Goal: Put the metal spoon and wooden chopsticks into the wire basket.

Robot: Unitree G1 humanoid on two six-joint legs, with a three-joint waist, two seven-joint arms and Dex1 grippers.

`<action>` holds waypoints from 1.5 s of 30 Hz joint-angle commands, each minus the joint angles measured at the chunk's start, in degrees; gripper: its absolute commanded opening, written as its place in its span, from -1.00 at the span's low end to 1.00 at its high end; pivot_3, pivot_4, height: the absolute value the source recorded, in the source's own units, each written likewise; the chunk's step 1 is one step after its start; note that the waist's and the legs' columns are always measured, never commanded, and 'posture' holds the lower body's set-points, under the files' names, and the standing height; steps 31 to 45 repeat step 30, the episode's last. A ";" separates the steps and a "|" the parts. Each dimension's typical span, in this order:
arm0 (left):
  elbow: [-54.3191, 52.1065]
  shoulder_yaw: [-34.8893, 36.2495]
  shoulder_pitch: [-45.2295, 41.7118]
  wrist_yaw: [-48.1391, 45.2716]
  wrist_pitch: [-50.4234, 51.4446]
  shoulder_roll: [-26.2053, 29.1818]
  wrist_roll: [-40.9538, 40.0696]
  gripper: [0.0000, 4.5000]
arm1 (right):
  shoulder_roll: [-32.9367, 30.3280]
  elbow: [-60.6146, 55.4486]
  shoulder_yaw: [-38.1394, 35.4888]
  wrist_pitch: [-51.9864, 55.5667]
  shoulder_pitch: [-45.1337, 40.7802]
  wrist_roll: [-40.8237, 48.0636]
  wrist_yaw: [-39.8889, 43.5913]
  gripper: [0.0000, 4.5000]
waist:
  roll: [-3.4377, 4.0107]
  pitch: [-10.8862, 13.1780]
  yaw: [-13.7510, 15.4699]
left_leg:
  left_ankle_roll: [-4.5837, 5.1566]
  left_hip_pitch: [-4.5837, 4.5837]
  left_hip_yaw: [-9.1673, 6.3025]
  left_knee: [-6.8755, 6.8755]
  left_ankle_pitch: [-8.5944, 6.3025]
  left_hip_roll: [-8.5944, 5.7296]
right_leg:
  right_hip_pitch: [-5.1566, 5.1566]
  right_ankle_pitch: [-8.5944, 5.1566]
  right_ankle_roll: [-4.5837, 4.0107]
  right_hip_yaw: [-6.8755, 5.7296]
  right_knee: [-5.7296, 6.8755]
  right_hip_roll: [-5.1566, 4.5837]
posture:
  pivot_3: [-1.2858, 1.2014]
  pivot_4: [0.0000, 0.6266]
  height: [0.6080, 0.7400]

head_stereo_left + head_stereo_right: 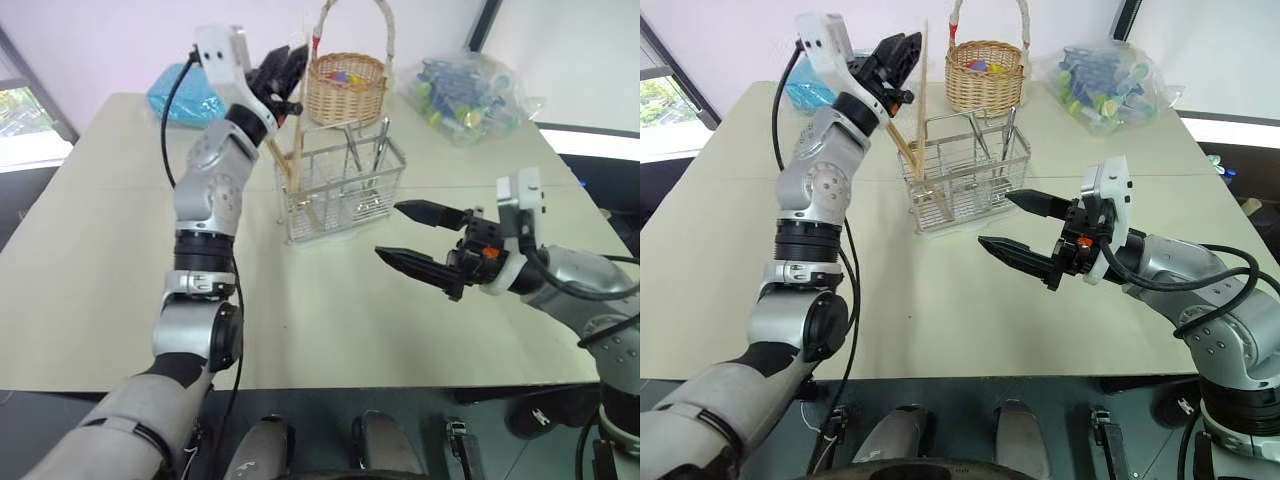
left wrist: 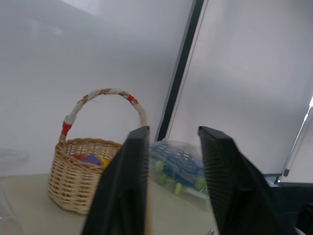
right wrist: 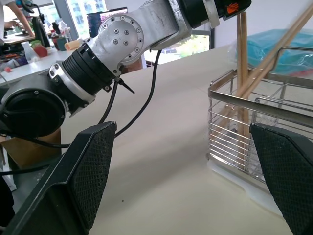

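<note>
The wire basket (image 1: 340, 190) stands on the table, a little back from its middle. Wooden chopsticks (image 1: 290, 150) stand upright and leaning in its left compartment, also seen in the right wrist view as chopsticks (image 3: 242, 58). A slim shiny rod (image 1: 382, 140) rises from the right compartment; I cannot tell if it is the metal spoon. My left gripper (image 1: 298, 78) is raised at the chopsticks' top ends, its fingers apart, with one stick beside a finger (image 2: 127, 186). My right gripper (image 1: 388, 230) hovers open and empty over the table, right of and nearer than the basket.
A round wicker basket (image 1: 345, 88) with a tall handle stands behind the wire basket. A clear plastic bag (image 1: 460, 90) of blue and green items lies at the back right, a teal object (image 1: 185, 95) at the back left. The beige table (image 1: 100, 250) reaches the front edge.
</note>
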 commanded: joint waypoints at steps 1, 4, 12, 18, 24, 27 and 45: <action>-2.90 0.98 -0.78 0.49 -0.57 -0.04 -1.38 0.62 | -0.13 -1.52 -1.98 -0.54 -0.68 1.42 -0.28 1.00 | 0.00 0.00 -0.08 | 0.00 0.00 0.00 -0.01 0.00 0.01 | 0.00 0.00 0.00 0.00 -0.01 0.01 | 0.03 -0.52 1.00; -5.33 1.45 -0.05 0.35 3.37 2.11 -2.75 0.97 | -0.12 -0.63 -1.61 -0.83 -0.88 0.70 0.03 1.00 | 0.00 0.00 -0.14 | 0.00 0.00 0.01 -0.01 0.00 0.02 | 0.00 0.00 0.00 0.00 0.00 0.01 | 0.03 -0.52 1.00; -17.04 -2.50 8.78 -20.91 13.13 28.49 -1.82 0.97 | -2.15 5.96 -0.84 -3.35 -1.37 -5.56 4.35 1.00 | 0.03 0.01 -0.86 | 0.00 0.09 0.00 -0.13 0.00 0.06 | -0.10 0.00 0.00 0.04 0.02 0.09 | 0.03 -0.52 1.00; -21.73 -2.82 23.43 -41.89 9.74 51.38 0.41 0.97 | -3.50 13.04 0.25 -6.01 -2.81 -11.18 8.62 1.00 | 0.16 0.08 -0.30 | -0.01 0.10 -0.05 -0.21 0.00 0.05 | -0.11 0.00 -0.01 0.03 -0.02 0.05 | 0.03 -0.52 1.00; -25.59 1.20 31.58 -44.25 11.17 55.29 -1.33 0.97 | -2.90 15.91 1.63 -7.86 -4.27 -14.53 11.72 1.00 | 0.22 0.12 0.59 | 0.00 0.00 -0.17 -0.17 0.00 0.01 | 0.04 0.00 -0.01 0.02 -0.45 0.02 | 0.03 -0.52 1.00; -27.18 1.70 31.48 -43.45 12.64 54.95 -2.10 0.97 | -2.14 16.29 1.67 -7.95 -5.18 -14.80 12.02 1.00 | 0.24 0.13 0.32 | 0.01 0.00 -0.15 -0.18 -0.01 0.01 | 0.05 0.01 0.00 0.02 -0.53 0.02 | 0.03 -0.52 1.00; -28.14 1.83 31.61 -43.35 13.58 55.19 -2.46 0.97 | -1.72 16.40 1.80 -7.96 -5.31 -15.09 12.55 1.00 | 0.25 0.14 -0.09 | 0.01 0.02 -0.14 -0.21 -0.01 0.04 | 0.05 0.01 0.00 0.02 -0.52 0.03 | 0.03 -0.52 1.00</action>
